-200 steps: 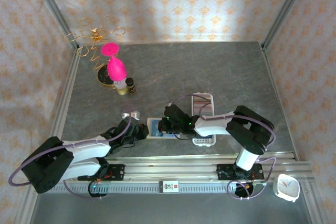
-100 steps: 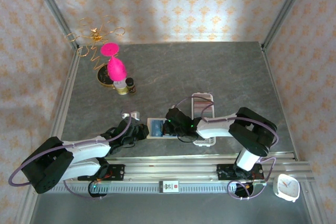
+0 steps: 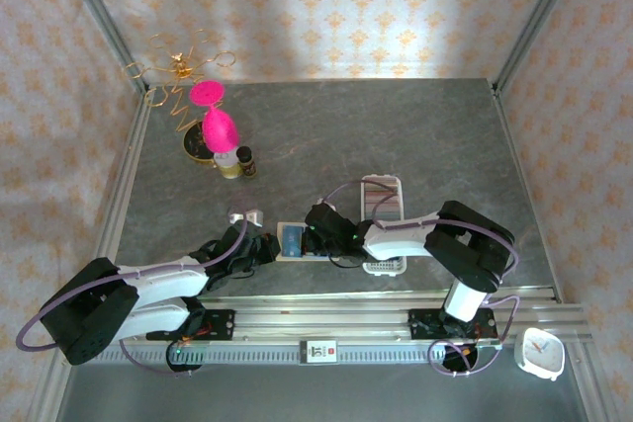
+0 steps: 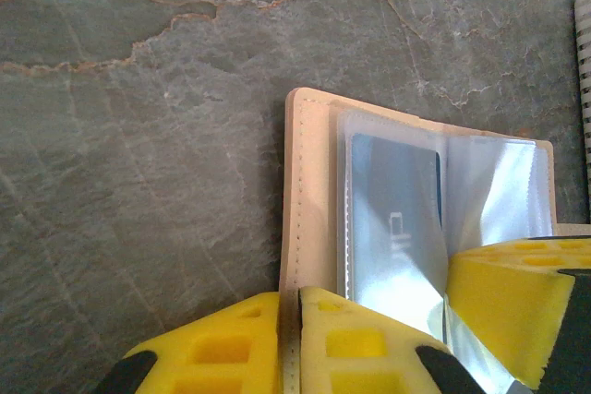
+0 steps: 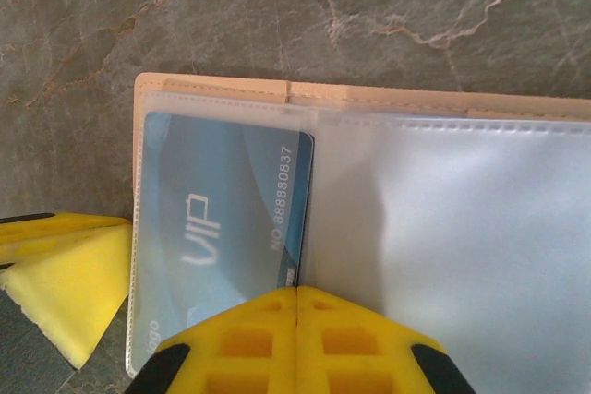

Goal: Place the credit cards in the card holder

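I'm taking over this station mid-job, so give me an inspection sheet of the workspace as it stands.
Surface: grey stone-look table, no spills seen.
Job's things: card holder lies open; blue card sits in one clear sleeve; the neighbouring sleeve looks empty.
Clutter: white tray beside the holder; pink ornament, gold wire piece, small bottle far left; white clock beyond the near right corner.
Grippers: left gripper shut on the card holder's tan edge; right gripper shut, at the blue card's edge.
Cables: lilac cables loop along both arms.
Surroundings: patterned walls, metal frame posts.
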